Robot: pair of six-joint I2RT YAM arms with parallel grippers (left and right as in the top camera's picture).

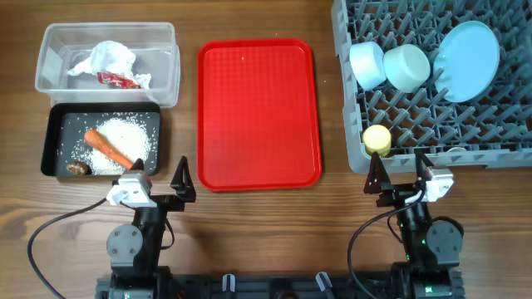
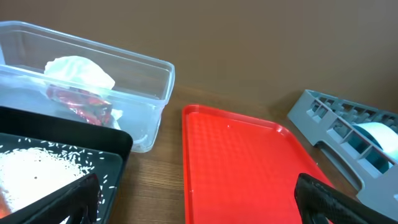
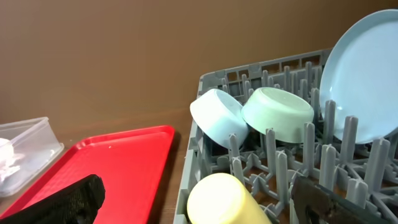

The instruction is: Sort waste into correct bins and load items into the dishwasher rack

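Note:
The clear tub (image 1: 162, 87) at the back left holds the crumpled white tissue (image 1: 106, 58) and the red wrapper (image 1: 118, 80). The black tray (image 1: 51, 141) in front of it holds white rice (image 1: 125, 131), the carrot (image 1: 108, 147) and a brown lump (image 1: 78, 169). The grey rack (image 1: 432, 124) on the right holds the pale blue plate (image 1: 465, 60), a mint bowl (image 1: 407, 66), a pale blue bowl (image 1: 366, 64) and the yellow cup (image 1: 376, 139). My left gripper (image 1: 158, 176) is open and empty near the black tray's front right corner. My right gripper (image 1: 399, 172) is open and empty at the rack's front edge. The white spoon is out of view.
A flat red serving tray (image 1: 258, 112) lies between the bins and the rack, with nothing on it. Bare wood table shows in front of the tray, between the two arms.

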